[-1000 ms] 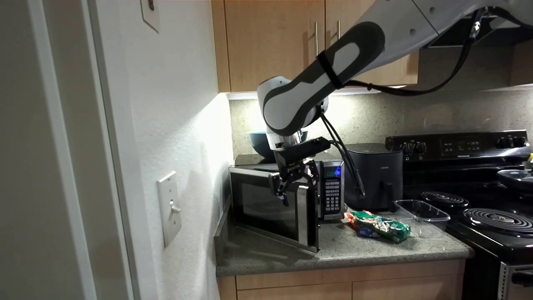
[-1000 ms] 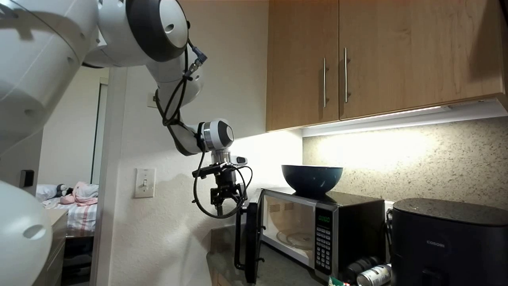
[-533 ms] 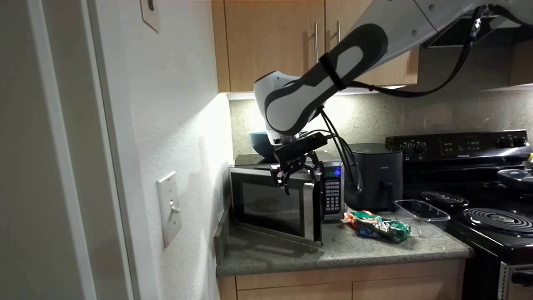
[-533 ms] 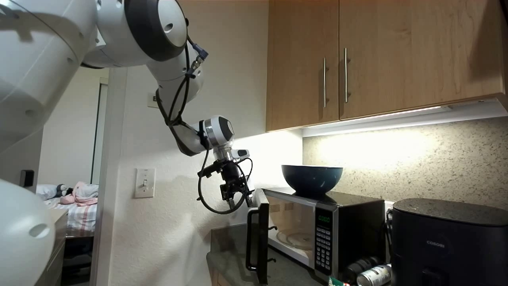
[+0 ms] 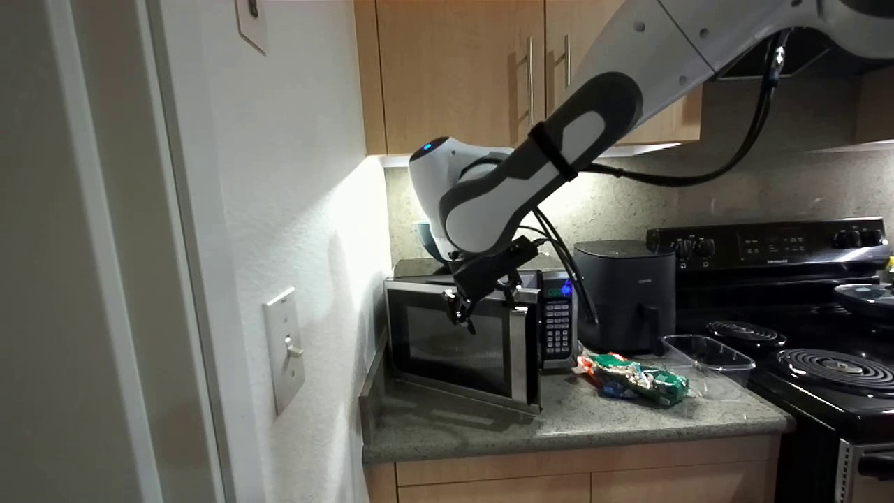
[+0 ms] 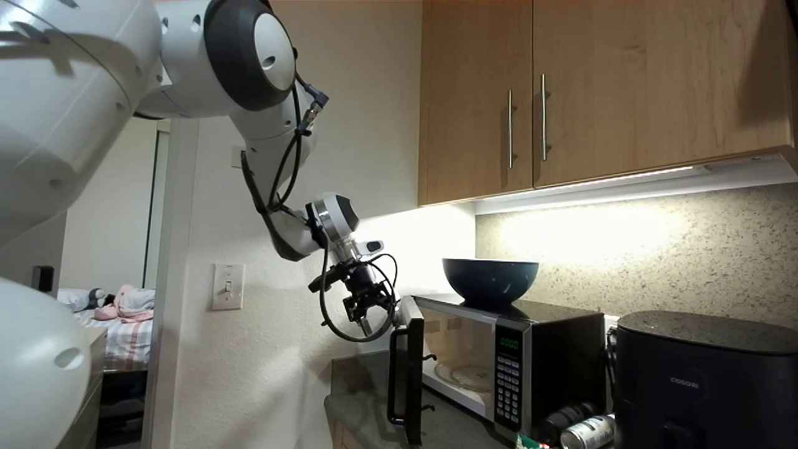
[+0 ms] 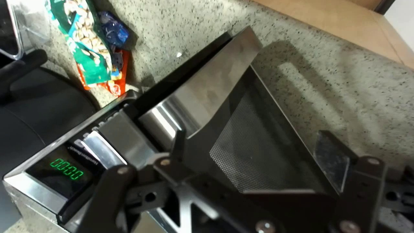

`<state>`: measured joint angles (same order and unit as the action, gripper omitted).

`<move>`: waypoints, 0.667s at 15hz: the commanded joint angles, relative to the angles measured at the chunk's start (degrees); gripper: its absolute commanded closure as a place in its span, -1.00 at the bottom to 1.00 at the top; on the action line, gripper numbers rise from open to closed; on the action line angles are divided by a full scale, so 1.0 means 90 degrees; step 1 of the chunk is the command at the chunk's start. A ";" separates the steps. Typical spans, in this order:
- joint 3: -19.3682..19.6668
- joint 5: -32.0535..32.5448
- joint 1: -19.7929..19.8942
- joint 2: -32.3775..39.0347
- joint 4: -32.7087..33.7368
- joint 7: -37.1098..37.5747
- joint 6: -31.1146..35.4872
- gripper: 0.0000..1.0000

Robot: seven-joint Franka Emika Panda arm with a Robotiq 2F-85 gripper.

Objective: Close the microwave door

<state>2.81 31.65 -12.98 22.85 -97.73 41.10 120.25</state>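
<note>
The arm (image 5: pixel 663 59) comprises rounded white casings (image 6: pixel 93 118) with dark grey inlays (image 5: pixel 621 98) and recessed round holes (image 5: pixel 639 26). A black strap (image 5: pixel 552 151) encircles one casing. A black external cable (image 5: pixel 670 181) carries a connector (image 6: pixel 318 98) in blue-grey and silver. The wrist (image 5: pixel 433 188) bears a small blue lamp (image 5: pixel 427 147), a bright metal flange (image 6: pixel 345 251) and an elongated black housing (image 5: pixel 492 271). The gripper (image 7: pixel 255 150) is black, with jointed links (image 7: pixel 360 194), metal screws (image 7: pixel 265 225) and flat finger pads (image 7: pixel 331 160).

I can make out one gripper (image 7: pixel 255 147) with two fingers (image 7: pixel 332 161); near its jaws, one microwave (image 6: pixel 561 368) and one microwave door (image 5: pixel 454 349); higher than them, one blue bowl (image 6: pixel 490 280) and two cabinet handles (image 6: pixel 543 117); farther from them, one black appliance (image 5: pixel 624 300) and two coil burners (image 5: pixel 838 366).
</note>
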 commanded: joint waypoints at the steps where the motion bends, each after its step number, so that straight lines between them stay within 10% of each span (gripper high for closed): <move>1: 0.0294 0.0968 -0.0094 0.0529 0.0360 0.0412 0.0323 -1.00; 10: 0.0681 0.2609 0.0083 0.1369 0.1112 0.1987 -0.0194 -1.00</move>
<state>8.60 52.81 -12.93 33.40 -89.58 55.18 121.17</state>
